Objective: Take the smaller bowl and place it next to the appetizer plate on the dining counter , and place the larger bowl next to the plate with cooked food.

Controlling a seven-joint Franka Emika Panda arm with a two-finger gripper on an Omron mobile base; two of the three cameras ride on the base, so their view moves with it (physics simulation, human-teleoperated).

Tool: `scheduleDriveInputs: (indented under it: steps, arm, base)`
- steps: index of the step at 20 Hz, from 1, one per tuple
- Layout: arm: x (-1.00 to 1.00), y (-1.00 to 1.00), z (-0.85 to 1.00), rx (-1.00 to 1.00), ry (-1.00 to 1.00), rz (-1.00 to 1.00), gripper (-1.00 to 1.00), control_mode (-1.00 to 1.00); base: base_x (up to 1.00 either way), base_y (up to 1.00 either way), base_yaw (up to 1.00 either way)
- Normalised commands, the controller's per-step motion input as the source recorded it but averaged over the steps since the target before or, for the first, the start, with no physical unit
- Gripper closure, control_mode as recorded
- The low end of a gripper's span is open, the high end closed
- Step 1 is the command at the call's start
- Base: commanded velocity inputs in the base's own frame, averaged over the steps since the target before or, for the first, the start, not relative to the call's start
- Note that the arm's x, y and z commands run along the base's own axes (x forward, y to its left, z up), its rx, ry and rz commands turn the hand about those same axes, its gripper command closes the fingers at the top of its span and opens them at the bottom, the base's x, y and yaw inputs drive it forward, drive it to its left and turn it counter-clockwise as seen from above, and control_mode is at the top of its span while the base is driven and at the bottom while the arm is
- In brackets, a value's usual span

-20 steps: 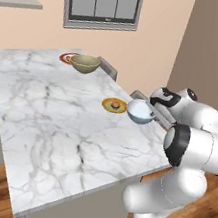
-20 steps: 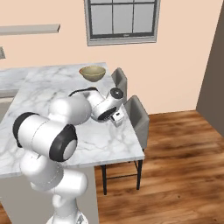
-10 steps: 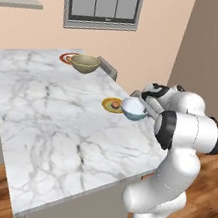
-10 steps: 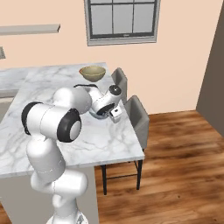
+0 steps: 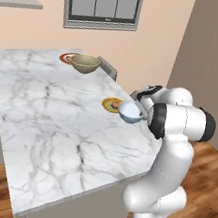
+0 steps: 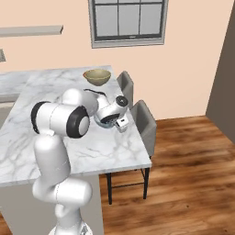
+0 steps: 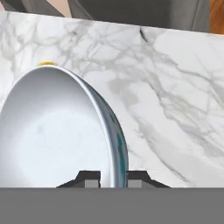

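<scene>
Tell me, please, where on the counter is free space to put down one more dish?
The wide middle and near end of the marble counter lie bare. It is crowded at the far corner, where the tan bowl sits by the red-rimmed plate, and at the right edge, where the gripper holds the blue bowl beside the yellow plate.

The smaller bowl point(image 7: 57, 131) hides only the right edge of the appetizer plate point(image 7: 46, 64).

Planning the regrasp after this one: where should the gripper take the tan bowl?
By the rim, from above: the tan bowl stands upright with its mouth open, too wide to span, so one finger goes inside the wall and one outside, away from the red-rimmed plate behind it.
</scene>
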Motion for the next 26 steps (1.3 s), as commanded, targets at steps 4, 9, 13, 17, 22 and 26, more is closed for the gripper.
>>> scheduleDriveInputs:
  steps: [4,9,13,17,22,26]
  arm:
    - [0.64,0.0,-0.39,0.03,-0.01,0.0,1.0,-1.0]
    - [0.46,0.0,-0.45,0.01,-0.03,0.0,1.0,-1.0]
    - [0.26,0.01,-0.27,0.01,-0.1,0.0,-1.0,-1.0]
    - [-0.12,0.01,0.02,0.03,-0.26,0.0,-1.0,-1.0]
    - [-0.62,0.0,0.28,0.07,-0.26,0.07,-1.0,-1.0]
    - [-0.95,0.0,0.43,0.02,-0.04,0.2,-1.0,-1.0]
  base:
    - [0.0,0.0,0.0]
    - [0.0,0.0,0.0]
    - [0.0,0.0,0.0]
    - [0.0,0.0,0.0]
    - [0.0,0.0,0.0]
    - [0.0,0.0,0.0]
